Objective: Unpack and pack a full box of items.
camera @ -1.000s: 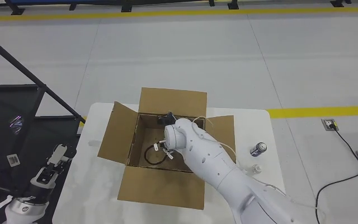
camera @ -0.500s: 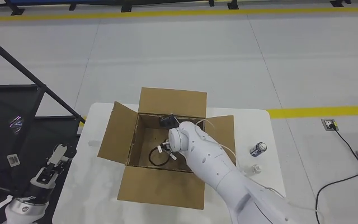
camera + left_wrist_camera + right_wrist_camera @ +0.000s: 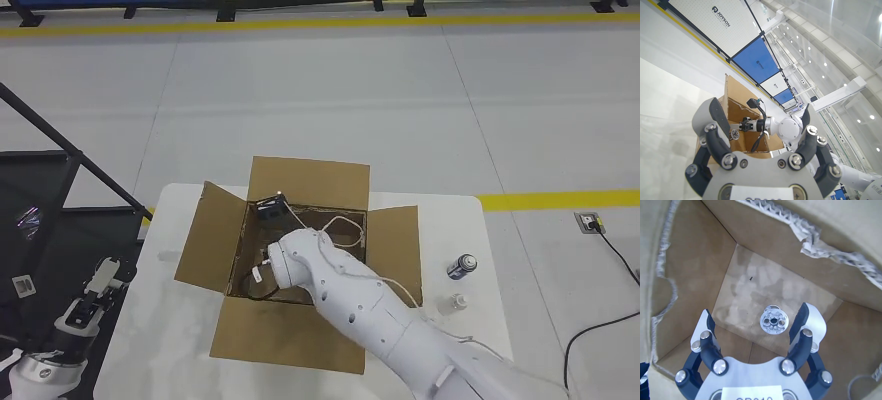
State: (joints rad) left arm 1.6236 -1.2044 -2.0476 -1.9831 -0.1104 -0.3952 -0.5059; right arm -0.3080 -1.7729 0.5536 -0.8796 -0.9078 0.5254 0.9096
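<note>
Left jaws at lower left, spread wide and empty, beside the desk (image 3: 150, 330), open cardboard box (image 3: 308, 182) at centre, right jaws inside it, parted over a metal hub (image 3: 773, 322) on its floor, not clamping, can (image 3: 461, 266) at right

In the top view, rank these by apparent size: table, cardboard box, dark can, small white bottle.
Largest to smallest:
table
cardboard box
dark can
small white bottle
The last two are close, so their order is unsure.
</note>
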